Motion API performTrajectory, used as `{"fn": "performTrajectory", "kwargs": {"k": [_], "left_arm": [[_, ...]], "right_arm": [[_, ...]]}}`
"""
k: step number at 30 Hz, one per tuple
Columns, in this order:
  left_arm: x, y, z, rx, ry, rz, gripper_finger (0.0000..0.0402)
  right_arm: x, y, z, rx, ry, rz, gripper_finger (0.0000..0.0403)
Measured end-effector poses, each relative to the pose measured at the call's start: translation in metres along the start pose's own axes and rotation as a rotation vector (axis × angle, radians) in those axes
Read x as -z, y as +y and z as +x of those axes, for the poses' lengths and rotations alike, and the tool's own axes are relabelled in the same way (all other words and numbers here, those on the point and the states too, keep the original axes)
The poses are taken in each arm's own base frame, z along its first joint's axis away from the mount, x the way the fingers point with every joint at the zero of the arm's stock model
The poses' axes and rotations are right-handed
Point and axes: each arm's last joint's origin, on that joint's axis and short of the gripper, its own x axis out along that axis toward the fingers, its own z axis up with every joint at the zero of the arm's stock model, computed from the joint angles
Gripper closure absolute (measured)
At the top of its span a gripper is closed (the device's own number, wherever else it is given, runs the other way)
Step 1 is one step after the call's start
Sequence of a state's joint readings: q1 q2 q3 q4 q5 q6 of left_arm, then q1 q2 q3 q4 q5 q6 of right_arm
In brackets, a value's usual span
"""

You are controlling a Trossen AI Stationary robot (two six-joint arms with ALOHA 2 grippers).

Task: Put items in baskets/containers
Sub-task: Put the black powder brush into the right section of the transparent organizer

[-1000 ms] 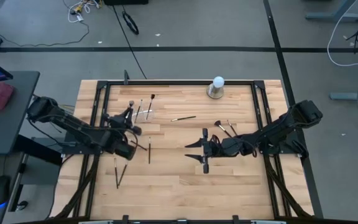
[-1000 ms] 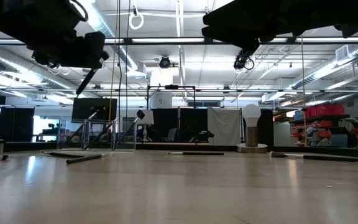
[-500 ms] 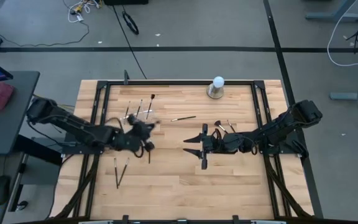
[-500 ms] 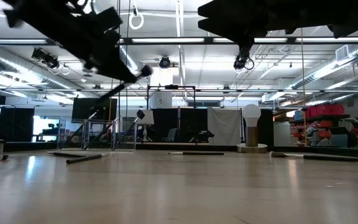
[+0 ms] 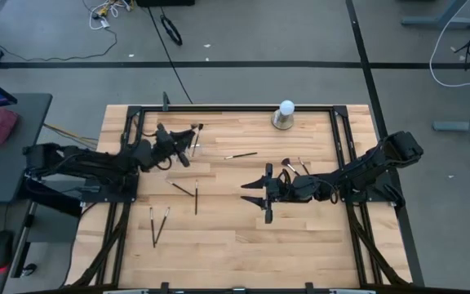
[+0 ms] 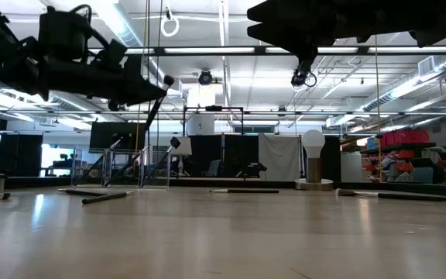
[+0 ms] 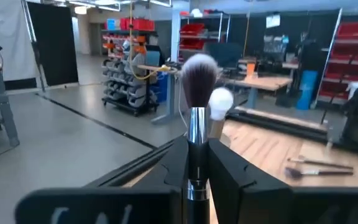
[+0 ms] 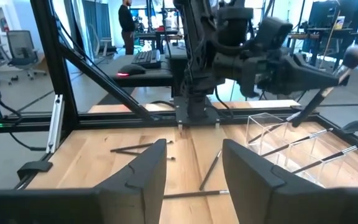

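Wooden table (image 5: 243,229) carried it all. In the last second the left gripper (image 5: 172,150) moved a little toward the far side on the left of the table, clamped on a brush (image 7: 197,134), probably above the clear holder (image 8: 294,146). Right gripper (image 5: 254,196) waited mid-table, fingers spread, empty. Loose brushes (image 5: 158,224) lay near the left edge; the near side had room.

Light: we see bright, even overhead strips | Glare: ceiling fixtures (image 6: 207,50) | Shadows: faint beside table (image 5: 219,245) frame | Focus: brush (image 7: 197,106) sharp, room behind it soft
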State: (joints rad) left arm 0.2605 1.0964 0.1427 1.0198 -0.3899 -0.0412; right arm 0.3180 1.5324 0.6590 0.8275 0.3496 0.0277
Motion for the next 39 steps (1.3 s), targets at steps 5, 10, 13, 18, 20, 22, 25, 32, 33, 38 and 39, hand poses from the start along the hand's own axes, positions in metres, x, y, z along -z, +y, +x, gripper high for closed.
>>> {"fn": "performTrajectory", "kwargs": {"k": [5, 10, 13, 18, 20, 22, 25, 32, 33, 38, 39], "left_arm": [[0.010, 0.003, 0.006, -0.025, 0.019, 0.019, 0.0357], [0.022, 0.003, 0.011, -0.052, 0.059, 0.055, 0.0357], [0.030, 0.004, 0.013, -0.061, 0.095, 0.073, 0.0357], [0.037, 0.004, 0.016, -0.068, 0.102, 0.074, 0.0356], [0.039, 0.004, 0.017, -0.071, 0.107, 0.077, 0.0355], [0.041, 0.005, 0.017, -0.075, 0.119, 0.079, 0.0354], [0.043, 0.005, 0.017, -0.081, 0.130, 0.083, 0.0353], [0.047, 0.005, 0.016, -0.084, 0.175, 0.077, 0.0326], [0.048, 0.005, 0.016, -0.085, 0.182, 0.073, 0.0318], [0.049, 0.005, 0.016, -0.088, 0.184, 0.051, 0.0279], [0.048, 0.006, 0.016, -0.092, 0.183, 0.052, 0.0272]], "right_arm": [[0.000, 0.000, 0.000, 0.000, -0.002, 0.001, 0.0245], [-0.001, 0.000, 0.000, 0.000, -0.011, 0.012, 0.0245], [-0.001, 0.000, 0.000, 0.000, -0.012, 0.013, 0.0245], [-0.001, 0.000, 0.000, 0.000, -0.013, 0.014, 0.0245], [-0.001, 0.000, 0.000, 0.000, -0.013, 0.014, 0.0245], [-0.001, 0.000, 0.000, 0.000, -0.013, 0.014, 0.0245], [-0.001, 0.000, 0.000, 0.000, -0.013, 0.014, 0.0245], [-0.001, 0.000, 0.000, 0.000, -0.013, 0.013, 0.0245], [-0.001, 0.000, 0.000, -0.001, -0.013, 0.013, 0.0245], [-0.001, 0.000, 0.000, -0.002, -0.012, 0.013, 0.0245], [-0.001, 0.000, 0.000, -0.002, -0.010, 0.012, 0.0245]]}}
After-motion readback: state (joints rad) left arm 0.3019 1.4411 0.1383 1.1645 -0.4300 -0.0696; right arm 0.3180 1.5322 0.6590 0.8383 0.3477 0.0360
